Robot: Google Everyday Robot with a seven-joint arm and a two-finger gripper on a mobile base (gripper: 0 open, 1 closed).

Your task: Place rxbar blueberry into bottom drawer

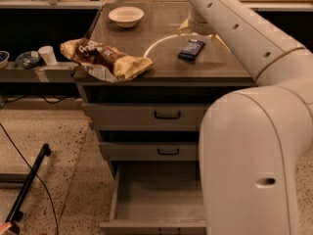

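In the camera view, we see the rxbar blueberry (191,49) lying flat on the cabinet top (146,28), right of the chip bag (105,58) and well apart from it, so it is free to pick. The gripper (199,29) hangs just behind the bar, low over the top, probably lining up a grasp; it is wide open. The bottom drawer (156,199) is pulled out below, ready to receive the bar. The arm (244,131) hides the drawer's right side.
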